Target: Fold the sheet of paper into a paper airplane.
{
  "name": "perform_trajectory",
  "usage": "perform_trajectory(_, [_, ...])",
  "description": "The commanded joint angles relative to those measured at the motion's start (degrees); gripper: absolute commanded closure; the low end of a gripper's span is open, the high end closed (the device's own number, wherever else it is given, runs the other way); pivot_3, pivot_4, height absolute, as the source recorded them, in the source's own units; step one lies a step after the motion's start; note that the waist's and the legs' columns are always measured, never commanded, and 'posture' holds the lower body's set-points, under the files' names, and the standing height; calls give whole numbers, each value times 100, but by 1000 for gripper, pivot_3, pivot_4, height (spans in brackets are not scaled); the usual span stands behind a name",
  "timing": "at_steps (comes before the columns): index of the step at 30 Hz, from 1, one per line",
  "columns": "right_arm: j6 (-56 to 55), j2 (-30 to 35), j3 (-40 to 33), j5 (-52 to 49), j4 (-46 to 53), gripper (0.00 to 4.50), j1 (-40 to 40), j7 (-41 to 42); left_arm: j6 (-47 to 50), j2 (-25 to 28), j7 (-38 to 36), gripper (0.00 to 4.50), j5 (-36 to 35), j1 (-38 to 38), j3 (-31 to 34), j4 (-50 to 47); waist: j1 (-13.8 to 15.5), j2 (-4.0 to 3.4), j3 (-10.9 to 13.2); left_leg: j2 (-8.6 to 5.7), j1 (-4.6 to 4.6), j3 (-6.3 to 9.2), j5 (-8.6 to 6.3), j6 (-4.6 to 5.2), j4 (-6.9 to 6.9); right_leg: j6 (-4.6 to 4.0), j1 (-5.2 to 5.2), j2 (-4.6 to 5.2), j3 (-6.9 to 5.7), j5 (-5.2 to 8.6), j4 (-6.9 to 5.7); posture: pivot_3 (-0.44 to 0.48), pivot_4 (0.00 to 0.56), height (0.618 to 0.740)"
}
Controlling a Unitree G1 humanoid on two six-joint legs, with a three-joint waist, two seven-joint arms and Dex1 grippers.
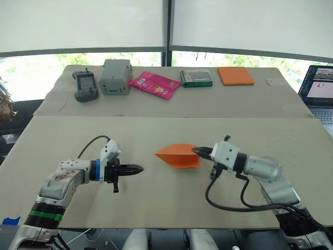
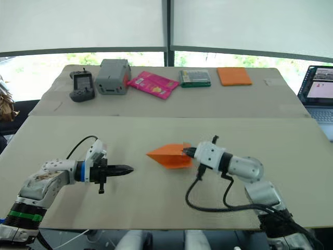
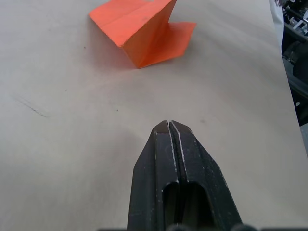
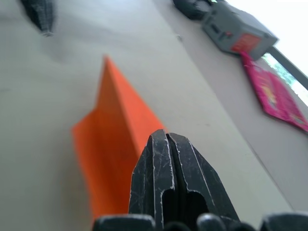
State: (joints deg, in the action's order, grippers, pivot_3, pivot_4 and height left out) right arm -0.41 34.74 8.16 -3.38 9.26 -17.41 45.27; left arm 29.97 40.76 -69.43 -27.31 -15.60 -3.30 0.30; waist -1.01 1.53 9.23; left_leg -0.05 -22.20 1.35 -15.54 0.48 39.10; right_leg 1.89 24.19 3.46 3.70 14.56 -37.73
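Note:
The sheet of paper (image 1: 178, 155) is bright orange and folded into a pointed wedge, its tip pointing to my left. It lies at the middle of the near table (image 1: 156, 203), with one fold standing up as a ridge (image 4: 126, 108). My right gripper (image 1: 195, 151) is shut at the paper's right end, where that raised ridge meets its fingertips (image 4: 166, 134). My left gripper (image 1: 139, 169) is shut with nothing in it, hovering low over the table a short gap left of the paper's tip (image 3: 103, 17).
Along the far table stand a dark handheld controller (image 1: 86, 86), a grey box (image 1: 115, 76), a pink packet (image 1: 154, 85), a green case (image 1: 196, 78) and a thick orange pad (image 1: 235, 76). A laptop (image 1: 318, 88) sits at the right edge.

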Motion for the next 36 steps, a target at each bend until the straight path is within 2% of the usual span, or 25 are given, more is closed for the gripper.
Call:
perform_trajectory(1, [316,23,-28,149,-280,4472,-315,-62,-151,-21,-62,4500,21,-82,22,-29,3,0,0,0,0,0,0,0,0,0,1,-1,0,0,-1,0,150,740])
perform_trajectory(6, [568,74,134,203,-443,4472,-389,182,-196,-42,-49,4500,54,-56,11,-24,17,0,0,0,-8,1,0,0,-2,0,6,0,-5,0,2,0,150,740])
perform_trajectory(11, [681,187,258,148,-164,4472,26,473,-245,-29,-32,4500,60,-38,40,13,26,0,0,1,-8,3,0,0,-1,0,3,2,-6,0,3,0,150,740])
perform_trajectory(18, [13,178,274,345,-344,4472,724,374,-243,-46,-23,4500,77,-69,18,20,17,0,0,1,-4,2,0,0,0,0,1,-1,-6,0,2,0,150,740])
perform_trajectory(24, [-242,47,341,505,-549,4472,868,154,-244,-133,15,4500,122,-278,-2,154,15,1,-1,0,5,2,0,0,1,0,-6,-3,-4,0,-2,0,150,740])
perform_trajectory(33, [-1071,-53,528,1139,-921,4472,974,-340,-155,-1145,708,4500,77,-1430,113,982,20,6,-4,-6,10,1,0,0,10,0,-15,-4,-4,0,-9,0,150,740])
perform_trajectory(36, [-1237,-90,584,1309,-969,4472,1059,-515,-326,-1345,597,4500,291,-1675,-162,1234,12,12,-10,-8,11,2,0,0,12,0,-15,-4,-4,0,-15,0,150,740])
